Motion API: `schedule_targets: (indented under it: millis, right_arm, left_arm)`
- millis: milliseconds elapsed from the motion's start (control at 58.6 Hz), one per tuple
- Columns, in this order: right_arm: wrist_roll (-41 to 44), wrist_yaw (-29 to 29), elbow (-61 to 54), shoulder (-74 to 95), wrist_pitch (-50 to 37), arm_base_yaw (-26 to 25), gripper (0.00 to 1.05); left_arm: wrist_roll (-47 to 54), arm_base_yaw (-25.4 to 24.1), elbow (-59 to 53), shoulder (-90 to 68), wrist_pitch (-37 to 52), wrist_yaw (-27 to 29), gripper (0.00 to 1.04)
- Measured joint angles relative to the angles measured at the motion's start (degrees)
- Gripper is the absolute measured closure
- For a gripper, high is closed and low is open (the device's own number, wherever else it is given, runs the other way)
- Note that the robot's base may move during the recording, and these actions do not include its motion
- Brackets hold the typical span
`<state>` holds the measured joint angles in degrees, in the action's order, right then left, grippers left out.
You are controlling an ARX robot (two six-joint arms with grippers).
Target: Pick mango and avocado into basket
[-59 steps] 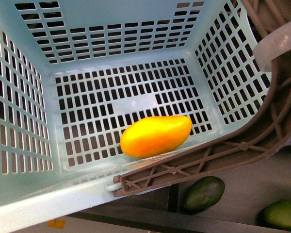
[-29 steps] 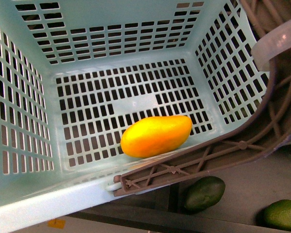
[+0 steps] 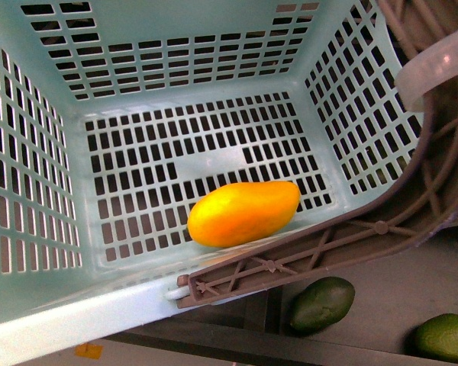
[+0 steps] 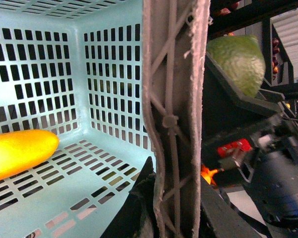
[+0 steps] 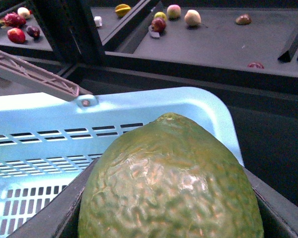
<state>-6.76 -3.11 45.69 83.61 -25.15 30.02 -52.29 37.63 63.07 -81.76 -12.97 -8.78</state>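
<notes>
The pale teal basket [image 3: 30,320] fills the front view. The yellow-orange mango [image 3: 243,212] lies on its slotted floor near the front wall, and also shows in the left wrist view [image 4: 17,151]. My left gripper [image 4: 171,198] is shut on the brown lattice basket handle [image 4: 174,89], one black finger on each side. My right gripper [image 5: 171,198] is shut on the avocado [image 5: 171,183], a bumpy green fruit held just outside the basket's rim [image 5: 154,101]. In the left wrist view the avocado [image 4: 236,59] shows beyond the handle, between black fingers [image 4: 223,96].
A dark green oval fruit [image 3: 322,303] and a paler green fruit [image 3: 443,335] lie on the dark shelf below the basket's front. Dark display trays behind hold several small fruits [image 5: 159,24]. The second handle with its white band [image 3: 431,69] lies folded at the right.
The basket and the mango have shifted very slightly to the left in the front view. Nothing else has visibly changed.
</notes>
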Motion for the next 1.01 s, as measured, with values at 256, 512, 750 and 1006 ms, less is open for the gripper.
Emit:
schedule_targets:
  millis: [256,512,750,1006]
  right_arm:
    - [-1.22,-1.14,1.73,3.28,-0.2,2.16,0.24]
    - [-1.4,-3.76,1.97,0.7,1.36,1.7,0.09]
    - [-1.36,-10.47,1.16,-6.54,3.52,-1.11,0.09]
    - [2.47,-20.09,-3.89,-7.15,-6.91,-1.11,0.22]
  left_arm:
    - [0.0,0.0,0.0,0.0,0.0,-0.02,0.97]
    - [0.0,0.0,-0.07,-0.04,-0.07,0.0,0.97]
    - [0.0,-0.13,-0.07,-0.04,-0.07,0.39,0.97]
    - [-0.2,-0.02,-0.07,-0.04,-0.07,-0.22,0.97]
